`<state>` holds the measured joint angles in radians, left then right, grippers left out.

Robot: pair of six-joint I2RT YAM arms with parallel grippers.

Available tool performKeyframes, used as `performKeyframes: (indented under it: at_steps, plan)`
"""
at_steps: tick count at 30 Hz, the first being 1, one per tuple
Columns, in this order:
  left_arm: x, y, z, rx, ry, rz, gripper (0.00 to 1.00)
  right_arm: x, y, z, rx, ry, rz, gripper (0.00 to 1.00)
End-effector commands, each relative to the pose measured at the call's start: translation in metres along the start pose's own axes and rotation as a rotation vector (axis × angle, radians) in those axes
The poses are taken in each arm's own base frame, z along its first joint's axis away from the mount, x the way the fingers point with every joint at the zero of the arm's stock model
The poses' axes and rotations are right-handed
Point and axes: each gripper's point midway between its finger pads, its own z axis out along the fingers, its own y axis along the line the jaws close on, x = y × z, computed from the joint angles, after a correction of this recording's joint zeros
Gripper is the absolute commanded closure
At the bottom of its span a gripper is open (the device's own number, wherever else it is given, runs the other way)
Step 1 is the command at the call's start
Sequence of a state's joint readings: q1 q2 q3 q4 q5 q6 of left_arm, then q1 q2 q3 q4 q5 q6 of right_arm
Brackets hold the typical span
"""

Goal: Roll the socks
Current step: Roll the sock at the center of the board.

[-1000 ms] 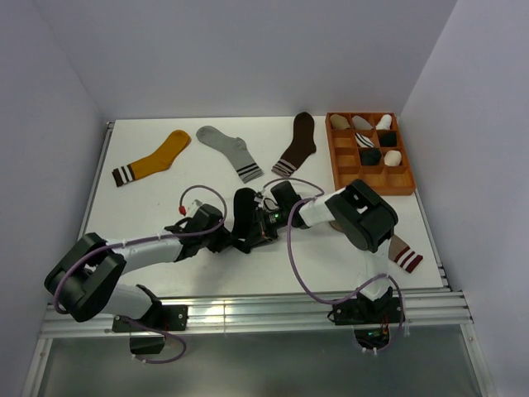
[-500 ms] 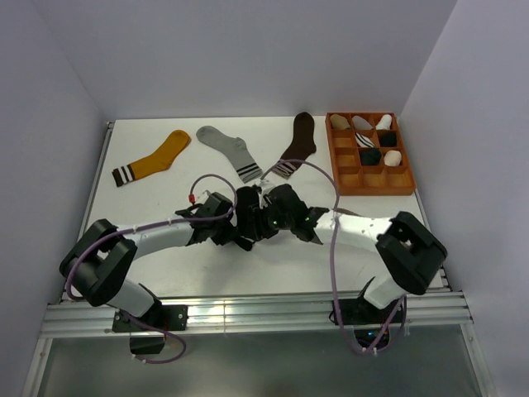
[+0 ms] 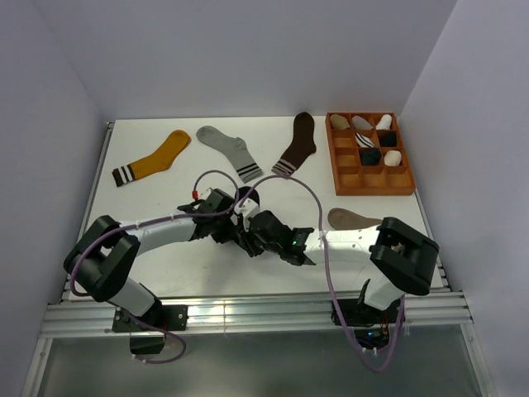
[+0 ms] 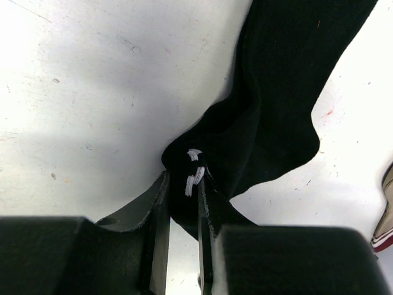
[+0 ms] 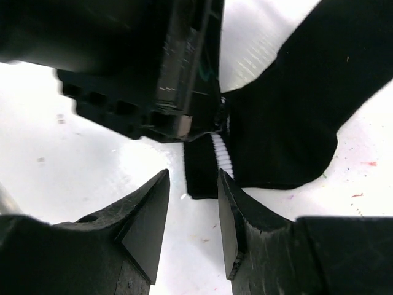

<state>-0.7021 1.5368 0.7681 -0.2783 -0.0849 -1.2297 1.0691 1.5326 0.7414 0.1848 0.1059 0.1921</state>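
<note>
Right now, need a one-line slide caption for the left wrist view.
Left hand shut on the white-striped cuff of the black sock, whose body lies spread on the white table.

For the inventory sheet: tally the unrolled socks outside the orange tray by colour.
Mustard-yellow sock: 1
Light grey sock: 1
Dark brown sock: 1
Black sock: 1
Taupe sock: 1
Total: 5

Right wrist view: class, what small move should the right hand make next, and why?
Probably ease forward and close on the striped-cuff sock's cuff edge: the right hand stands open just short of it, while the left hand pinches the cuff alongside.
</note>
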Motion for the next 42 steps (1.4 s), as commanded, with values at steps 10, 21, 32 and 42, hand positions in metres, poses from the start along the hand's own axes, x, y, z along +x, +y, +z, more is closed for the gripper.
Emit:
performKeyframes:
  at_steps: [10, 21, 32, 42]
  plan:
    - [0.007, 0.021, 0.002, -0.073, 0.021, 0.061, 0.87, 0.019, 0.0, 0.026, 0.06, 0.08, -0.119, 0.53]
    - [0.009, 0.024, 0.005, -0.062, 0.048, 0.091, 0.87, 0.049, -0.022, 0.033, 0.182, 0.177, -0.141, 0.5]
    - [-0.005, 0.018, -0.001, -0.029, 0.038, 0.09, 0.79, 0.076, -0.026, 0.041, 0.202, 0.29, -0.155, 0.85]
    - [-0.054, 0.024, -0.033, -0.001, -0.129, -0.046, 0.3, 0.072, 0.004, 0.03, -0.043, 0.37, -0.046, 1.0]
